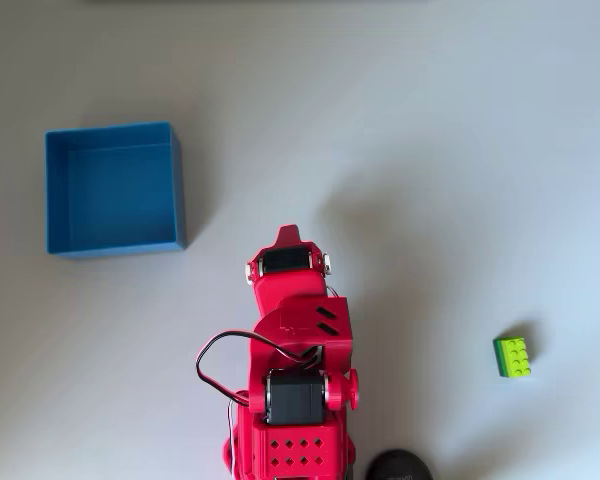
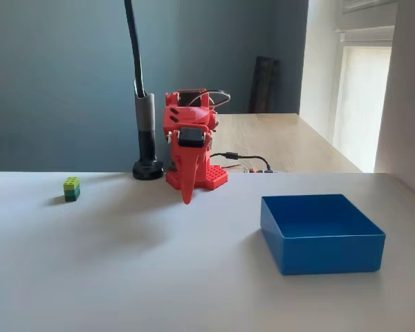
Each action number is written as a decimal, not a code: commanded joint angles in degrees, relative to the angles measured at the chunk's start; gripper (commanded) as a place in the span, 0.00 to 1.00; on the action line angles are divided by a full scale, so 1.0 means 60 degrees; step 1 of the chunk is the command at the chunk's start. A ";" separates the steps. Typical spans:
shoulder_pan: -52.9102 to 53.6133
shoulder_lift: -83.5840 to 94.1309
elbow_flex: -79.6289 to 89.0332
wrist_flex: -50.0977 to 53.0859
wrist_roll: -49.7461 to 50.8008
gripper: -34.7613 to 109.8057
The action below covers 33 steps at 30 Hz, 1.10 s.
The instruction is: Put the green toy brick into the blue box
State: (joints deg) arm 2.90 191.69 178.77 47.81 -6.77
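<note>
The green toy brick [image 1: 513, 357] lies on the pale bench [image 1: 430, 150] off to the right of the red arm's base in the overhead view, with its studded top facing up and nothing touching it; in the fixed view it sits at the left, near the black lamp stand [image 2: 147, 166]. The blue box [image 1: 113, 188] stands well apart from it, on the other side of the arm, open-topped and empty. The arm is folded back over its base with the fingers [image 2: 187, 188] pointing down at the bench just in front of the base; they look drawn together into one narrow point and hold nothing. The brick is probably light, hard plastic: stiff, not fragile, but smooth on its sides, so it could slip or twist out of a loose pinch. The best hold is likely across two opposite flat sides, low enough to clear the studs and squarely aligned with the faces, since a grip on the corners might spin it. Being so small, it could also skid across the smooth bench if one finger touches first.
</note>
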 commanded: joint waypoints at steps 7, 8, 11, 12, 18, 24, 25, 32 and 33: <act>0.0161 0.0132 0.0117 0.0029 -0.0059 0.24; 0.0161 0.0132 0.0117 0.0029 -0.0059 0.24; 0.0161 0.0132 0.0117 0.0029 -0.0059 0.24; 0.0161 0.0132 0.0117 0.0029 -0.0073 0.24; -0.0029 0.0132 0.0117 0.0029 -0.0278 0.24; -0.0059 0.0132 0.0103 0.0015 -0.0293 0.24; -0.0059 0.0132 0.0088 0.0000 -0.0293 0.24; -0.0059 0.0117 -0.0088 -0.0073 -0.0396 0.24; -0.0059 0.0117 -0.0146 -0.0088 -0.0381 0.24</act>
State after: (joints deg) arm 2.29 191.69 178.24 47.81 -8.79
